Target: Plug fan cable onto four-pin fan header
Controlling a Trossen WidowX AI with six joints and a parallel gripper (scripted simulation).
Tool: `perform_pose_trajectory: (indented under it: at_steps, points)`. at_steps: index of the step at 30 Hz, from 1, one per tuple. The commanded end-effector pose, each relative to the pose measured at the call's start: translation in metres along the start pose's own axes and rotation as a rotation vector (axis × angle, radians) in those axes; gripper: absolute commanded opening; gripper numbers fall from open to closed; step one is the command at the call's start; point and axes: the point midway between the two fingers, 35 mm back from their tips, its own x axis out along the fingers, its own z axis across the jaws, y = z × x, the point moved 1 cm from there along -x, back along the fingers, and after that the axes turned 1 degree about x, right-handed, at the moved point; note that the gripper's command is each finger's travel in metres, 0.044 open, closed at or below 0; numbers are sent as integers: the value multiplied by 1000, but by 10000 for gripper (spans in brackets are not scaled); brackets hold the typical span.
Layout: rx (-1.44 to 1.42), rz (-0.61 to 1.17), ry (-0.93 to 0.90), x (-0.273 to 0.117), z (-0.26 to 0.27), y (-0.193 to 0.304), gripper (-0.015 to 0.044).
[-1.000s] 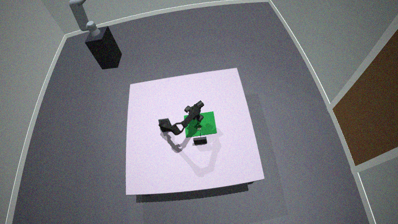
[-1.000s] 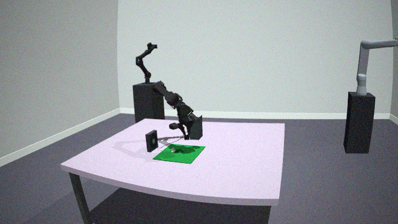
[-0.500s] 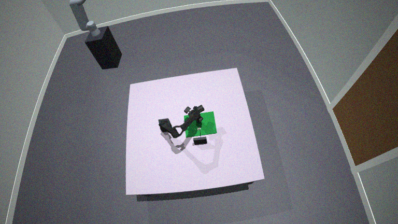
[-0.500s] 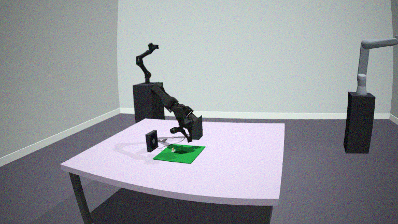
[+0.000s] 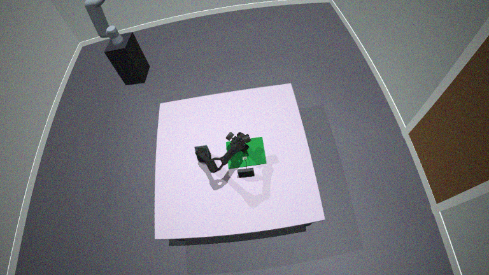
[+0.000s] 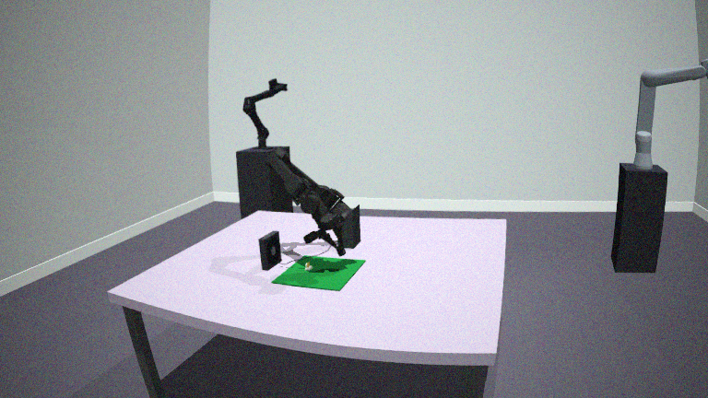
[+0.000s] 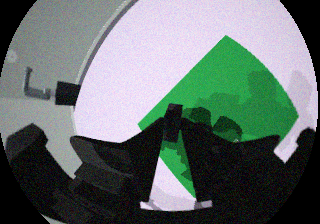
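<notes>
The green board lies flat on the table. The small pale fan header stands near the board's fan side; in the wrist view the fingers mostly hide that area. The black square fan stands upright beside the board, with its thin dark cable running from it toward the board. My gripper is shut on the dark plug and holds it above the board, away from the header. Whether the plug is tilted is hard to tell.
The pale table bears the board and fan. The arm's black base block stands on the table. A grey arm and a second black arm stand on pedestals beyond the table.
</notes>
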Motion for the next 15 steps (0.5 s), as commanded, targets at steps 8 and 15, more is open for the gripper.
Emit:
perform_pose_trajectory:
  at_steps: [8,15]
  points:
    - [-11,-141,-53,4,-1,2,0]
    - [-21,-227,-71,6,-2,4,0]
